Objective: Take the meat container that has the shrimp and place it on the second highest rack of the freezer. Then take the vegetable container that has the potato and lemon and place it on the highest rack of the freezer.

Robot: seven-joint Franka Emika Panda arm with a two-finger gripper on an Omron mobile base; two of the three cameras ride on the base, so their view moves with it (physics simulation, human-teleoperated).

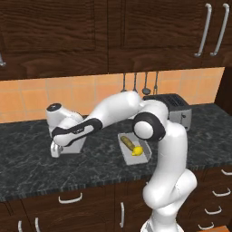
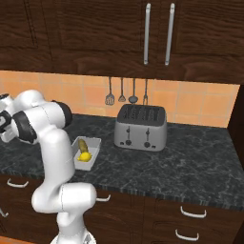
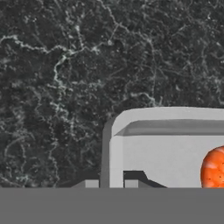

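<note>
Dark marbled surface (image 1: 27,158) under wood cabinets; silver toaster (image 2: 141,127) at the back. Arm reaches left, down over the meat container (image 3: 166,146), a pale tray. Second tray (image 1: 134,147) near the toaster holds potato (image 1: 127,142) and lemon (image 1: 137,151). Claw (image 3: 112,183) pinched narrow on the meat container's left rim. Shrimp (image 3: 214,169) inside, right edge of hand view.

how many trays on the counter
2: one with the potato and lemon right of the arm, one with the shrimp at the gripper, left. Others may be hidden.
</note>
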